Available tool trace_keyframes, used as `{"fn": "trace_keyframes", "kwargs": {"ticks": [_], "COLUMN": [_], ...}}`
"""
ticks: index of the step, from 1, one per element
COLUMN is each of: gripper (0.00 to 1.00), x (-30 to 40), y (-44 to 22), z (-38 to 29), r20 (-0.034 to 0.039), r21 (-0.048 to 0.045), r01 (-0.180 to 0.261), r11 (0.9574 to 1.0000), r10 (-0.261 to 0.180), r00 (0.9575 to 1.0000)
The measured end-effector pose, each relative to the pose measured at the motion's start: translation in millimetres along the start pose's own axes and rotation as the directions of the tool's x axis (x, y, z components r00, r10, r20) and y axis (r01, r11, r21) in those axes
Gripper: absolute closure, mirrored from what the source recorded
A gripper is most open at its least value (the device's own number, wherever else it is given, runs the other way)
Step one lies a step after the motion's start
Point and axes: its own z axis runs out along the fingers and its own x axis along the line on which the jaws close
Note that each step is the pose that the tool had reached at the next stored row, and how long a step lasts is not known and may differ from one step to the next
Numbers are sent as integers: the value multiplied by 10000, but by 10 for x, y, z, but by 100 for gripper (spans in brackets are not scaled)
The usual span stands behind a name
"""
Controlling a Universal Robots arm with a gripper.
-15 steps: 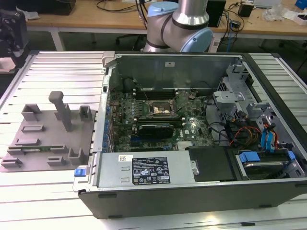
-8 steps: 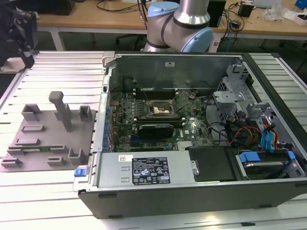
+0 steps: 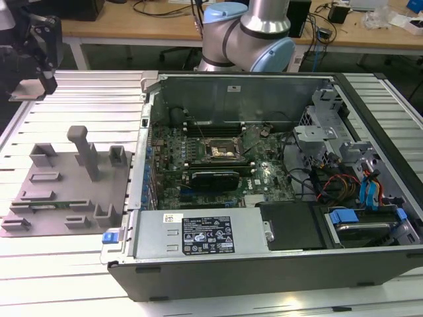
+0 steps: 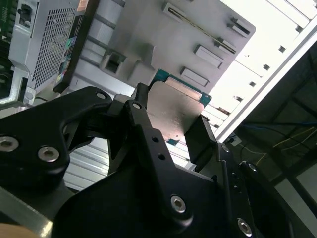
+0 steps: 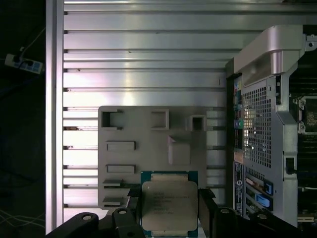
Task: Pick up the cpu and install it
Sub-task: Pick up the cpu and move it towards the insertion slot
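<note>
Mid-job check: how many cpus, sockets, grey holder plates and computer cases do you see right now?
cpu: 1
socket: 1
grey holder plate: 1
computer case: 1
Total: 4

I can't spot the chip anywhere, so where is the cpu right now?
In both wrist views the cpu is clamped in the gripper, held above the grey parts tray that lies beside the open computer case.

Matt silver-grey metal cpu (image 5: 169, 207) top
</note>
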Motion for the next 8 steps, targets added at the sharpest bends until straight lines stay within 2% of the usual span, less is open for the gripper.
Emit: {"fn": "trace_keyframes", "kwargs": {"ticks": [6,8], "gripper": [45,45], "x": [-110,-175], "y": [0,0], "z": [0,0], "r20": [0,0], "r21": [-1,0], "r01": [-1,0], "r11": [10000,10000], "r10": [1,0], "r00": [10000,10000]}}
